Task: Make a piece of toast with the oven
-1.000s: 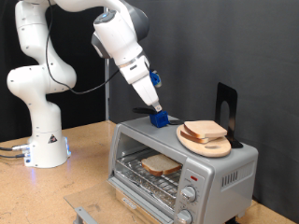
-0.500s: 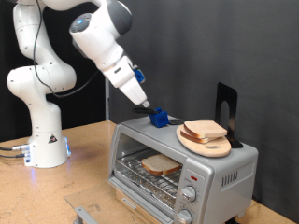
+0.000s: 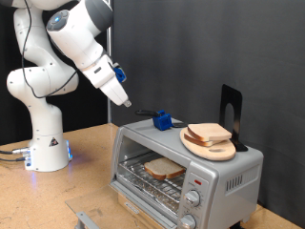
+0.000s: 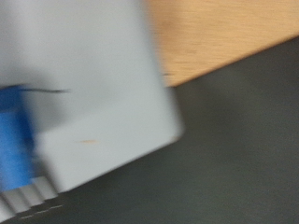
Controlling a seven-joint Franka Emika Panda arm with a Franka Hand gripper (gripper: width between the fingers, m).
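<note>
End effector (image 3: 126, 101) above oven (image 3: 186, 170); 3 bread slices: 1 inside, 2 on top.

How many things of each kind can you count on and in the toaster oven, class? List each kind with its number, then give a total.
Bread slices: 3, piece of toast on the rack inside the oven, two more slices on the board
Round wooden board: 1
Blue object: 1
Black stand: 1
Total: 6
The gripper holds none of them.
</note>
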